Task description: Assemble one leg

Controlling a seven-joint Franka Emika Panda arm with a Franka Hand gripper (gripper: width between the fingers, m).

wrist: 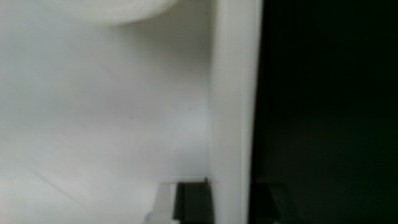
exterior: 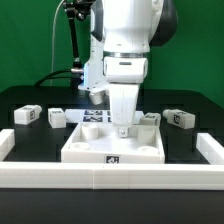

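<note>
One leg (exterior: 180, 118), a small white block with black-and-white tags, lies on the black table (exterior: 200, 105) at the exterior view's right of the large white square piece (exterior: 85, 148), apart from it. A second leg (exterior: 57, 118) lies just off that piece on the exterior view's left, and a third leg (exterior: 27, 115) lies farther out on the same side.

The gripper (exterior: 122, 127) hangs straight down over the square piece, its tips below the piece's rim, astride its back wall. The jaws are nearly shut, closing on that wall.

The marker board (exterior: 93, 114) shows just behind the square piece. A low white rail (exterior: 110, 181) fences the table in front of the piece and on both sides. Behind everything hangs a plain green backdrop (exterior: 30, 40), with a dark stand and cables (exterior: 72, 40) beside the arm.

The wrist view is blurred: a pale surface meets black along one straight edge.
</note>
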